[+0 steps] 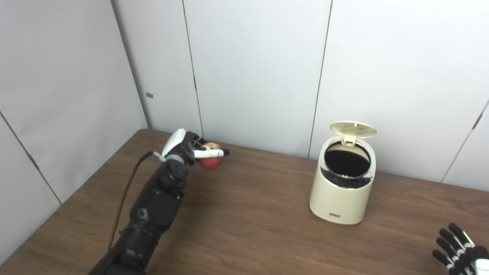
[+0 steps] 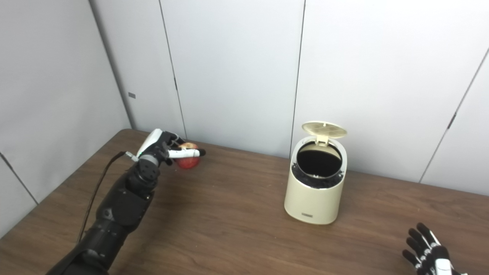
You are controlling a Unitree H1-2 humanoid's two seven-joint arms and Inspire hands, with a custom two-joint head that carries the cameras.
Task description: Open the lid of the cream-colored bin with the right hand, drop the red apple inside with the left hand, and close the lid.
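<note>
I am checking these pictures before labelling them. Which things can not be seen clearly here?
- Red apple: in both views the left hand covers part of it; whether it is lifted off the table is unclear.
- Bin inside: dark, contents unseen.
- Right hand: cut by the bottom edge in both views.

A bin (image 1: pixel 342 191) stands on the tabletop (image 1: pixel 248 214) toward its right half, nearer the far edge than the near one, its lid (image 1: pixel 353 130) tipped up behind the mouth on the side facing the wall. An apple (image 1: pixel 211 161) sits well to the bin's left, near the far left corner, with the left hand (image 1: pixel 187 147) at it, fingers (image 1: pixel 208 153) lying across its near side. The right hand (image 1: pixel 460 252) is over the near right corner, well apart from the bin and in front of it.
</note>
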